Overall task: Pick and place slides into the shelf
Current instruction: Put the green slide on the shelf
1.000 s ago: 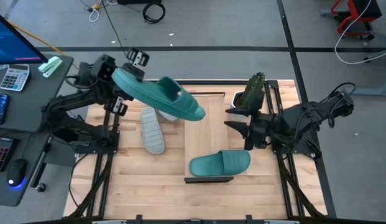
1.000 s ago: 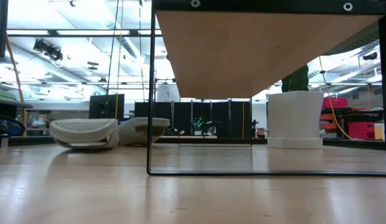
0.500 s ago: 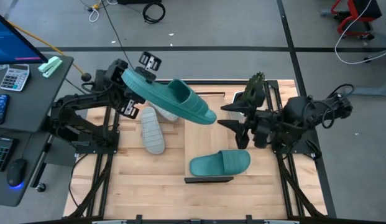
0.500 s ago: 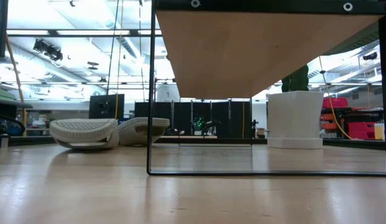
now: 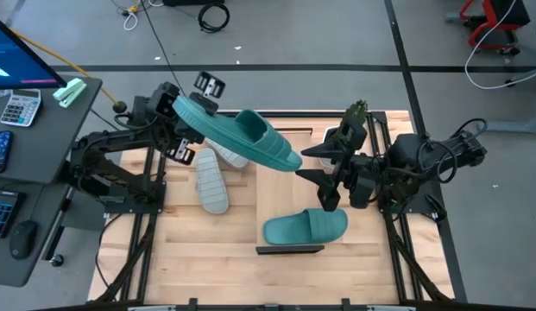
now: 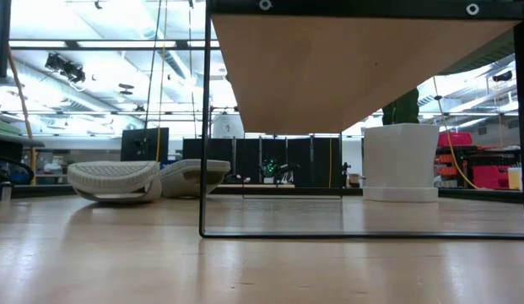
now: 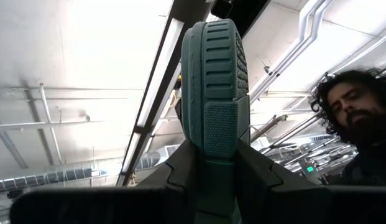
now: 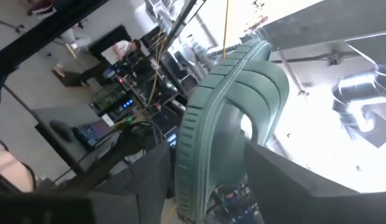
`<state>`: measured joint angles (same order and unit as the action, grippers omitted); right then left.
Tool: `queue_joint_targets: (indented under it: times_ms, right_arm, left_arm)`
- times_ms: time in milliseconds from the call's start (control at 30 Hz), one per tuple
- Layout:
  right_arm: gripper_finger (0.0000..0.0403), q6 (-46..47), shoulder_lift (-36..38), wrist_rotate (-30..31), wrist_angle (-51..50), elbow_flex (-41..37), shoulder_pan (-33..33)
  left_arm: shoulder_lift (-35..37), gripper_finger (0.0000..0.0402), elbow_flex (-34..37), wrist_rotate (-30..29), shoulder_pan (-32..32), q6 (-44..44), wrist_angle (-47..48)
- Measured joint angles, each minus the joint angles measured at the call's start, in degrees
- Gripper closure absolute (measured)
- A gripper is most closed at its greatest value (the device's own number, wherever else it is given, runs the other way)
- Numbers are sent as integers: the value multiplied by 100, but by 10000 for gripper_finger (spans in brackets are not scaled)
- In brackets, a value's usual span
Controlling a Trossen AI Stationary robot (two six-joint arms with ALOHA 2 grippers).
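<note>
My left gripper [image 5: 186, 117] is shut on a teal-green slide [image 5: 237, 138] and holds it high over the table's far left. My right gripper [image 5: 318, 177] is open beside that slide's toe end [image 5: 289, 161]. In the right wrist view the slide [image 8: 227, 112] runs between its fingers; I cannot tell whether they touch it. A second teal slide [image 5: 306, 227] lies flat on the shelf [image 5: 280, 186], near its front end. Two light grey slides [image 5: 211, 181] [image 5: 230, 158] lie on the tabletop left of the shelf, one sole up. My left gripper pinches the teal slide's heel end [image 7: 220, 134] between its two fingers [image 7: 180, 168], one on the footbed and one on the sole. The ribbed side edge faces the wrist camera. The slide sticks out beyond the fingers toward the table's right, lifted clear of the table and sloping down toward its toe.
A white pot with a green plant [image 5: 352, 128] stands at the shelf's far right, close to my right arm; it also shows in the low view [image 6: 401, 160]. A desk with a calculator [image 5: 20, 108] lies left of the table. A person [image 7: 357, 118] shows beyond the table.
My left gripper has carried the teal slide a little toward the table's right, still lifted clear. My right gripper has moved toward the table's left, up to the slide's toe end.
</note>
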<state>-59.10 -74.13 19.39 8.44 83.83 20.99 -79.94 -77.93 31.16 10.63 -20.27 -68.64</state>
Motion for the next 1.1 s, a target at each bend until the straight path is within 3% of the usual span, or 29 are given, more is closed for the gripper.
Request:
queue_joint_targets:
  times_ms: [600,733,933,1033,1100]
  right_arm:
    - [243,537,-246,-346,41,0,-503]
    - [274,547,-277,-403,32,0,-603]
    - [360,519,-273,-475,18,0,-662]
    - [361,508,-271,-467,18,0,-662]
    - [361,511,-271,-453,17,0,-662]
  left_arm:
    - [2,322,0,58,0,109,80]
    - [2,322,0,57,0,101,83]
    - [14,322,-7,71,2,-38,194]
    - [20,319,-11,-90,7,-175,320]
    - [20,291,-13,-128,7,-216,416]
